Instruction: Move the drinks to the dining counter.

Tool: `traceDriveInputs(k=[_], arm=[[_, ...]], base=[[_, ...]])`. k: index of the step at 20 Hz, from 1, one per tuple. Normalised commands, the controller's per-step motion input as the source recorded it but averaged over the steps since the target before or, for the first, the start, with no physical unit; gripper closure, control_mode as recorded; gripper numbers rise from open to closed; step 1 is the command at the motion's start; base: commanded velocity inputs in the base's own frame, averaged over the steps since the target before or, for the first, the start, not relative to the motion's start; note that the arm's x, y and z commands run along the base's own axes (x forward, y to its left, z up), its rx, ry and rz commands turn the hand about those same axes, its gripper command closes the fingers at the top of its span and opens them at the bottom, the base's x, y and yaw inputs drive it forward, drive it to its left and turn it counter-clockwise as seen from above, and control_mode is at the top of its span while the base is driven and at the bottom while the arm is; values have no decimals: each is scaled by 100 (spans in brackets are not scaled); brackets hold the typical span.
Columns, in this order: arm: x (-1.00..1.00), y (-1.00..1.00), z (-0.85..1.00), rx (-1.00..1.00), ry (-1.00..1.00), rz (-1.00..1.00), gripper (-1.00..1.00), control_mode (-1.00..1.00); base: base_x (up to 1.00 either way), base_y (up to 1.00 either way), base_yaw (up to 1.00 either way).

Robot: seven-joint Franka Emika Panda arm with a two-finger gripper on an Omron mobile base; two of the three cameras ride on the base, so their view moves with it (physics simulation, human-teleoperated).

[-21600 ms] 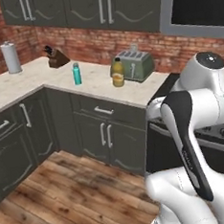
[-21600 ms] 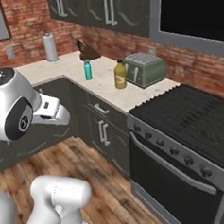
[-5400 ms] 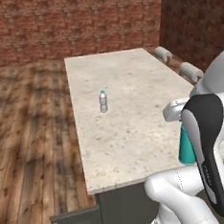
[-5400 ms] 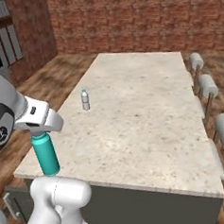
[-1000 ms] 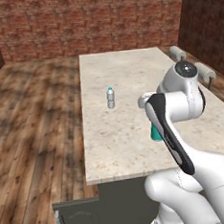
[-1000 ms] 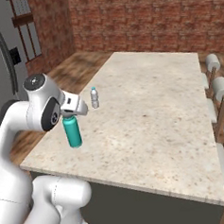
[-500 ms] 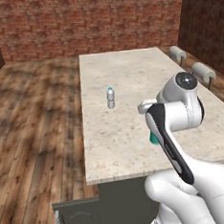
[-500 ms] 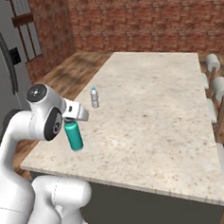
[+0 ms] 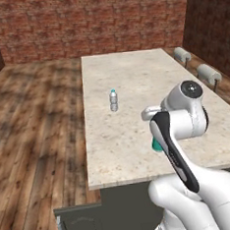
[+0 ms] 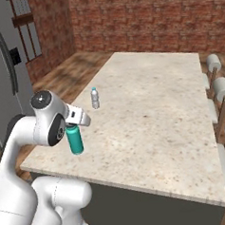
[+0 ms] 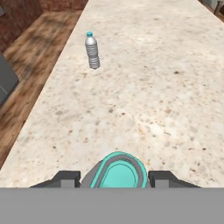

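Observation:
My gripper [image 10: 71,126] is shut on the top of the teal bottle [image 10: 76,140], which hangs upright over the near left part of the dining counter [image 10: 151,97]; its base is still well above the stone. In the hand view the bottle [image 11: 119,172] sits between my fingertips [image 11: 65,179]. In the left base view my arm hides all but a teal sliver of the bottle [image 9: 156,145]. The small clear water bottle [image 10: 95,98] with a blue cap stands farther along the counter's left side [image 9: 113,100] [image 11: 92,51].
Round stools [image 10: 220,88] line the counter's right side [image 9: 208,72]. Wooden floor [image 9: 33,119] lies to the left, and a grey fridge [image 10: 2,70] stands at the left. A brick wall [image 9: 89,20] closes the far end.
The arm has lowered the teal bottle toward the counter top near the front left corner. The water bottle has not moved.

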Motion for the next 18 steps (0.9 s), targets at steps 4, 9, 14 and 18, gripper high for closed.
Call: traceDriveInputs(k=[4,9,14,18], arm=[[6,0,-24,2,0,0,100,-100],[7,0,-27,2,0,0,100,-100],[8,0,-25,2,0,0,100,-100],[6,0,-23,2,-2,0,100,-100]], base=[[0,0,0],[0,0,0],[0,0,0],[0,0,0]])
